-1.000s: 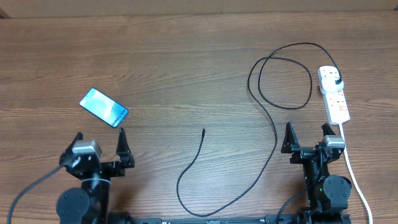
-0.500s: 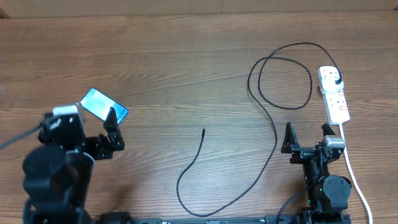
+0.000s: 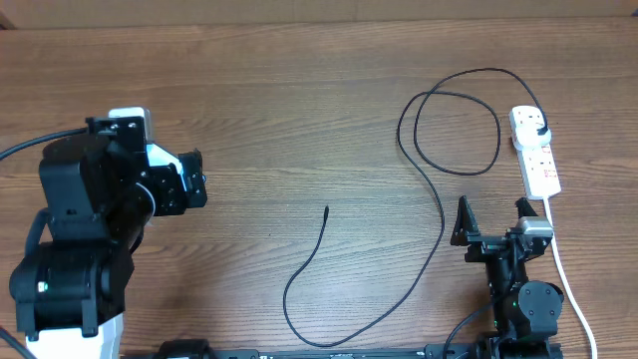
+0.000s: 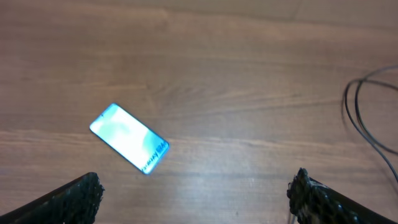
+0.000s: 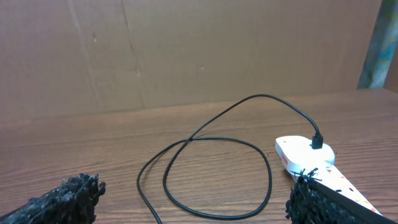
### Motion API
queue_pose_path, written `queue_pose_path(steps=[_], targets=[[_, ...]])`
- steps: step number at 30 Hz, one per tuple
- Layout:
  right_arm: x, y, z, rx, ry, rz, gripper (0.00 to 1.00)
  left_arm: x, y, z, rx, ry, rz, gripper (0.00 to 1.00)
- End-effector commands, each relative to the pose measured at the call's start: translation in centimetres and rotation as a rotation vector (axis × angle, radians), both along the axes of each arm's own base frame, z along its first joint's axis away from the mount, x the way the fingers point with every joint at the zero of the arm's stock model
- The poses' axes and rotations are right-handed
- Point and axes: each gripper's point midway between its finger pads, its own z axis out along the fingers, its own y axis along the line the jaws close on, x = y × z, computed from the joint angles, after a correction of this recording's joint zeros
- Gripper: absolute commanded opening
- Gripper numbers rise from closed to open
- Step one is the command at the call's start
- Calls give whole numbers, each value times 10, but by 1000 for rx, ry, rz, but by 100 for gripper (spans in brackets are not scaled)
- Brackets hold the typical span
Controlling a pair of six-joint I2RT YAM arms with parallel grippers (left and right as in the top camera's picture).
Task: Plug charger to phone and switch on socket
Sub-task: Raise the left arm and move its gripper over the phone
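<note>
The phone (image 4: 129,138), screen lit cyan, lies flat on the wood table in the left wrist view; in the overhead view my left arm hides it. My left gripper (image 3: 164,184) (image 4: 196,193) is open and empty, held above the table just short of the phone. The black charger cable (image 3: 442,214) loops from its plug head (image 3: 539,130), seated in the white socket strip (image 3: 535,152), to its free connector tip (image 3: 327,209). My right gripper (image 3: 491,221) (image 5: 193,199) is open and empty, low, facing the cable loop (image 5: 217,138) and strip (image 5: 298,152).
The strip's white lead (image 3: 568,279) runs down the right side past my right arm. A loop of the charger cable (image 4: 360,118) shows at the right edge of the left wrist view. A brown cardboard wall (image 5: 186,50) stands behind the table.
My left arm has risen and swung forward over the phone, now covering it in the overhead view. The right arm, cable and strip have not moved.
</note>
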Motion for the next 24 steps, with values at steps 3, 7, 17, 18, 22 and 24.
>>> queue_pose_path(steps=[3,7,17,18,22,24], targets=[[0,2,-1,-4,-7,10,100,-2,-8,-9,-81,72,5,99],[0,2,-1,-4,-7,10,100,-5,-8,-25,-115,157,38,99],[0,2,-1,-4,-7,10,100,2,1,-50,-207,272,220,100],[0,2,-1,-4,-7,10,100,3,4,-53,-215,283,254,100],[0,2,-1,-4,-7,10,100,8,12,-61,-235,337,360,100],[0,2,-1,-4,-7,10,100,10,16,-63,-219,374,388,100]])
